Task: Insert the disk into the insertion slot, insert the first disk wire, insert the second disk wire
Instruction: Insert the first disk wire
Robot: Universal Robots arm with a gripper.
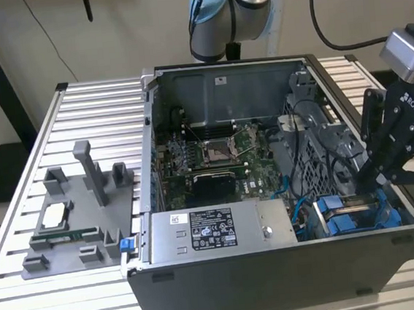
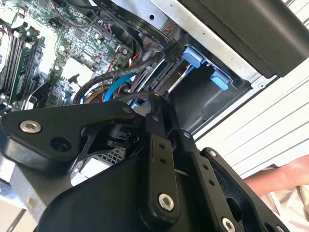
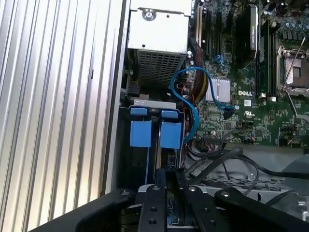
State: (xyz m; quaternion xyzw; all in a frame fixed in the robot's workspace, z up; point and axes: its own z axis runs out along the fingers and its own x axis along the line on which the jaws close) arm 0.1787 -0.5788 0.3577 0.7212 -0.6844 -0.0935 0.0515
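Observation:
The disk sits edge-up in its blue frame [image 1: 345, 222] [image 3: 140, 133], down inside the insertion slot of the drive cage [image 1: 314, 144] at the case corner on the exterior view's right. My gripper [image 1: 364, 182] [image 3: 167, 176] [image 2: 155, 102] reaches into that corner right above the disk's edge. Its fingers [image 3: 158, 193] stand close together, and I cannot make out anything between them. A blue wire [image 3: 193, 96] loops from the motherboard down to the disk's side. Black wires [image 3: 217, 157] [image 2: 120, 72] run just beside the fingertips. Blue tabs [image 2: 219, 79] line the bay's edge.
The grey labelled power-supply box [image 1: 222, 230] lies along the case front, with the motherboard [image 1: 214, 154] behind it. A grey fixture [image 1: 80, 211] with small parts stands on the slatted table [image 1: 29, 289] at the exterior view's left. A person's hand [image 2: 285, 176] rests outside the case.

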